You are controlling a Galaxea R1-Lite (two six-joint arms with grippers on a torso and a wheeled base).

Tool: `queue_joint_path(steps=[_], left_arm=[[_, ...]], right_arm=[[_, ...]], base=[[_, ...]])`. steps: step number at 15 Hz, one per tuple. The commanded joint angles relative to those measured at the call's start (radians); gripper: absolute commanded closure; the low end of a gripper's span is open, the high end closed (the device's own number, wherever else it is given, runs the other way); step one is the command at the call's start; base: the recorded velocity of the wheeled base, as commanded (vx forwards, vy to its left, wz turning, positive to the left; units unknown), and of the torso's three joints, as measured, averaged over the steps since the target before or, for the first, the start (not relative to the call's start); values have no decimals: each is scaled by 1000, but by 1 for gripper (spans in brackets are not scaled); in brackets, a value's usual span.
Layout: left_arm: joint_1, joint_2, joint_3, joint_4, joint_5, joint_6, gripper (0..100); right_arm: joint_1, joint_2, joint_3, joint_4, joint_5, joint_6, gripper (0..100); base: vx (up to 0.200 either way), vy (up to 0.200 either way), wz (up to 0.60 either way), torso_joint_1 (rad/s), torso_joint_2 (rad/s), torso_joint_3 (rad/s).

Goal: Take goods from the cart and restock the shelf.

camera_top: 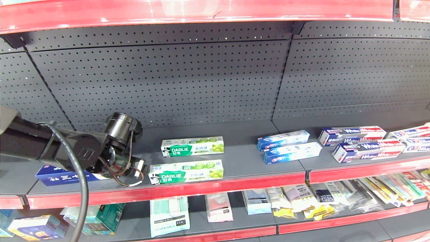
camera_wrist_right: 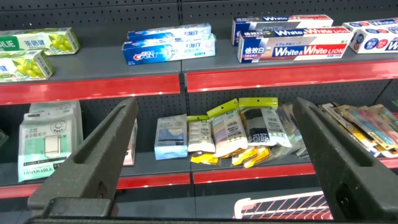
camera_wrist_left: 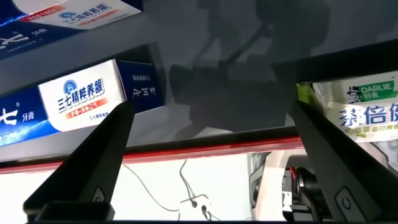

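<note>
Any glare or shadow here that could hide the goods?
Head view: glare streaks on the top red shelf edge, toothpaste boxes evenly lit. Left wrist view: blown-out white area below the red shelf lip. Right wrist view: no glare; pouches mildly shaded.

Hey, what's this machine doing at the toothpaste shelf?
A robot is restocking a shelf in a store. Its left end effector is at the shelf's front edge, open and empty, between a blue toothpaste box and the front green toothpaste box, which lies flat on the shelf. The right end effector is open and empty too, held farther back, facing the shelving.
</note>
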Motion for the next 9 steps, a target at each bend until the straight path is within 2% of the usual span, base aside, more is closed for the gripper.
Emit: queue_joint_path(steps=[1, 4, 7, 9], left_arm=[[-1, 0, 1, 0, 0, 0, 0], [-11, 2, 0, 0, 0, -6, 0], [-23, 11, -11, 0, 10, -29, 0], [-24, 13, -17, 0, 11, -28, 0]], right_arm=[[0, 1, 0, 0, 0, 0, 0], [2, 1, 0, 0, 0, 0, 0], [0, 1, 0, 0, 0, 0, 0], [0, 1, 0, 0, 0, 0, 0]], base=[[0, 0, 0, 0, 0, 0], [0, 0, 0, 0, 0, 0], [0, 0, 0, 0, 0, 0], [0, 0, 0, 0, 0, 0]])
